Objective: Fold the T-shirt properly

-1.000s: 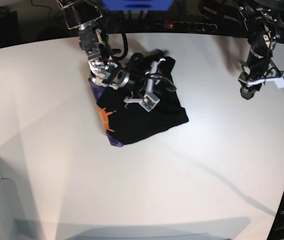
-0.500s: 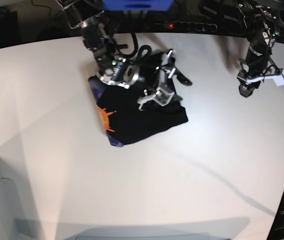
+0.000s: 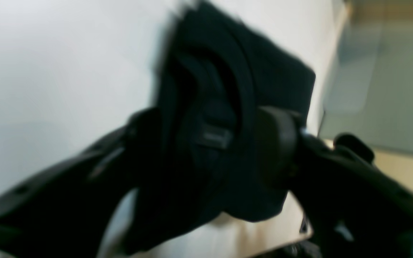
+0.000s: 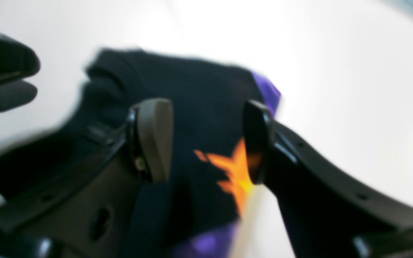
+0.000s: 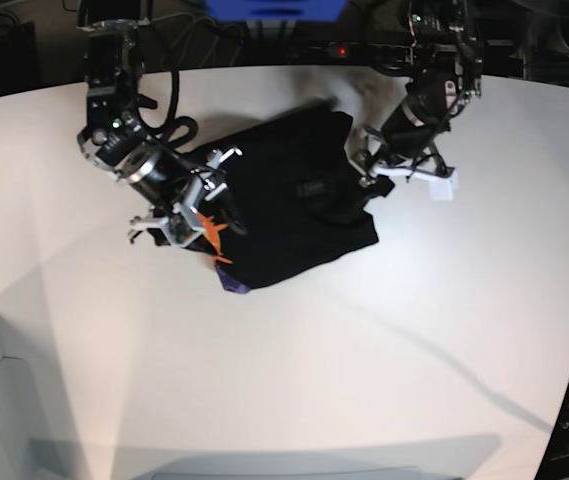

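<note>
Black cloth, folded into a rough square: the T-shirt [image 5: 289,215] lies on the white table [image 5: 364,380] toward its far side, with an orange star-like print [image 5: 212,232] and a purple strip [image 5: 232,285] showing at its left and near-left edges. Compared with the earlier base frames, both arms have shifted. The right gripper [image 5: 186,205], seen on the left of the base view, has drawn off the middle of the garment to its left edge. The left gripper [image 5: 369,180], formerly well away over bare table on the right, now sits at the shirt's right edge.

Right wrist view: the right gripper [image 4: 206,141] has its two fingers spread, with the print [image 4: 233,172] and black cloth visible in the gap between them; nothing is pinched.

Left wrist view, blurred: the left gripper [image 3: 210,143] has its fingers spread to either side of a raised fold of the T-shirt [image 3: 228,89]; whether they touch the cloth cannot be told.

A power strip [image 5: 379,52] with a red light and a blue object [image 5: 274,8] stand beyond the far edge. Count: one shirt, two grippers, two fingers each.
</note>
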{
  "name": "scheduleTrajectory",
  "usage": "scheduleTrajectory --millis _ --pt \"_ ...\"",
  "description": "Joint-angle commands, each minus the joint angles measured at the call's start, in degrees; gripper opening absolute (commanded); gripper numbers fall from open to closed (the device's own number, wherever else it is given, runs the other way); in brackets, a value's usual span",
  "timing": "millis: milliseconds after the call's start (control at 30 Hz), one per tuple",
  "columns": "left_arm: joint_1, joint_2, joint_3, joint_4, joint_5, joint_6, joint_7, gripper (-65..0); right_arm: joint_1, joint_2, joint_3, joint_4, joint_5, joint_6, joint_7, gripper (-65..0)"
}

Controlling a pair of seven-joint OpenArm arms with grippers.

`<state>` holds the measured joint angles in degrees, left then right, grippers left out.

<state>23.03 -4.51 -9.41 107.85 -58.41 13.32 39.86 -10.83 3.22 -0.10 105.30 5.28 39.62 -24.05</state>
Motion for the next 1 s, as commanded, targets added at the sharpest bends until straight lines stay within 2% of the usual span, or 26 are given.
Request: scheduleTrajectory --millis 0,167,300,400,700,767,867,967 --pt "-0.7 -0.6 0.5 0.0 -1.2 0.0 -0.7 -19.9 0.1 0.5 0.9 1.0 1.2 0.4 1.9 -34.0" --pt "-1.0 -0.7 1.5 -2.0 -1.0 0.2 -1.1 -18.9 -1.4 0.5 4.4 1.0 1.0 0.4 1.9 -33.9" --pt "0.1 -0.7 1.4 -0.3 2.7 2.7 -0.8 -18.9 -1.6 0.5 6.3 1.0 0.9 0.4 1.9 -33.9" --pt "0.8 -0.7 1.7 0.8 3.2 2.8 -0.8 -18.8 -1.7 1.1 7.4 1.0 0.9 0.4 1.9 -33.9" --pt "-2.9 -0.7 4.1 -7.1 3.2 2.8 -0.7 -19.8 -0.9 1.1 8.4 0.7 0.8 0.4 1.9 -33.9" --pt "-3.0 -0.7 4.1 -8.0 3.2 2.8 -0.7 -26.8 0.1 1.0 8.3 0.6 0.9 0.4 1.9 -34.0" --pt "-4.3 -0.7 4.0 -10.2 3.2 2.7 -0.7 -45.7 0.7 0.9 8.1 -0.2 1.1 0.4 1.9 -34.4" --pt "-5.5 -0.7 4.0 -12.8 3.2 2.7 -0.7 -59.6 1.3 0.3 8.0 -0.2 1.1 0.4 1.9 -34.4"
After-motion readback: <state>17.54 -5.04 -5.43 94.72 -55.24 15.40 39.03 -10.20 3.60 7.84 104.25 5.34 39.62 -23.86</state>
